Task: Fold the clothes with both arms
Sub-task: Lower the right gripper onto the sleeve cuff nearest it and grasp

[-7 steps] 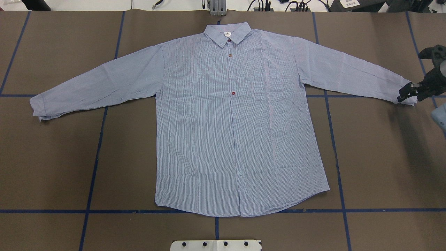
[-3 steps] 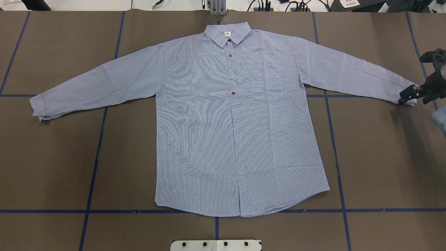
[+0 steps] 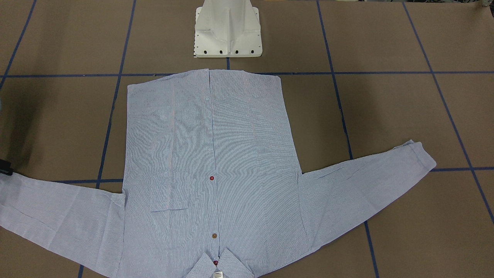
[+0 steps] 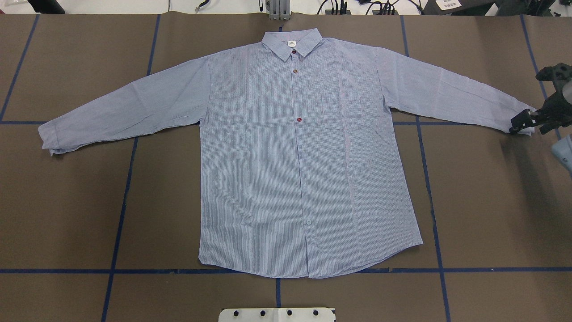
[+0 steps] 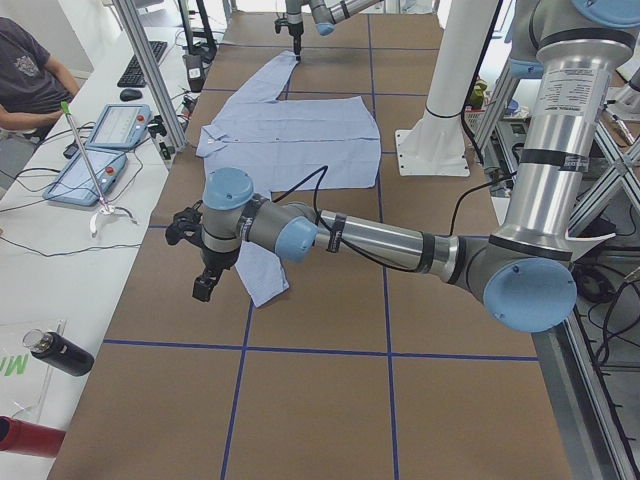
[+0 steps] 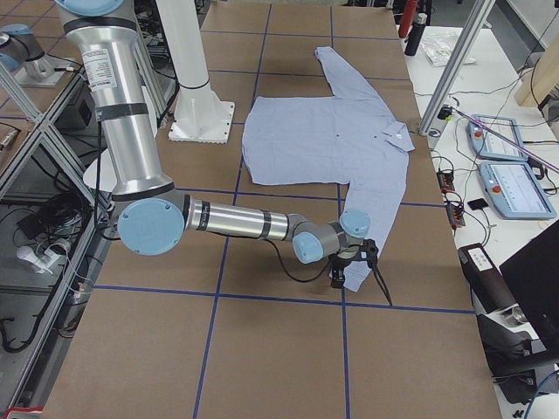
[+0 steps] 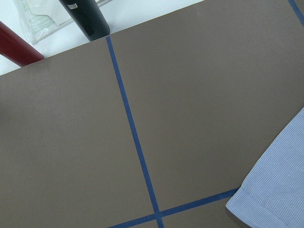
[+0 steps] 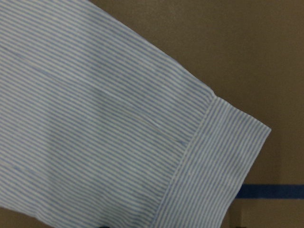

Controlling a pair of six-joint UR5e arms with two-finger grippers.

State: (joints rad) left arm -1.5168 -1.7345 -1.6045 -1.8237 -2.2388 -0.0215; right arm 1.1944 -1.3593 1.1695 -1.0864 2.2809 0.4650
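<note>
Light blue striped button-up shirt lies flat on the brown counter. Black right end effector is down at one cuff, grip unreadable, and left end effector hovers open, away from the other; next, likely, the right one pinches its cuff.

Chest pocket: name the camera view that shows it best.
Exterior front-facing: the chest pocket is largest there, edges plain. Overhead exterior shows it smaller, fainter; the side views too small to tell; the wrist views miss it.

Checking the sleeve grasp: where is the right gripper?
In the overhead view, far right, the right gripper sits at the shirt's sleeve tip.
</note>
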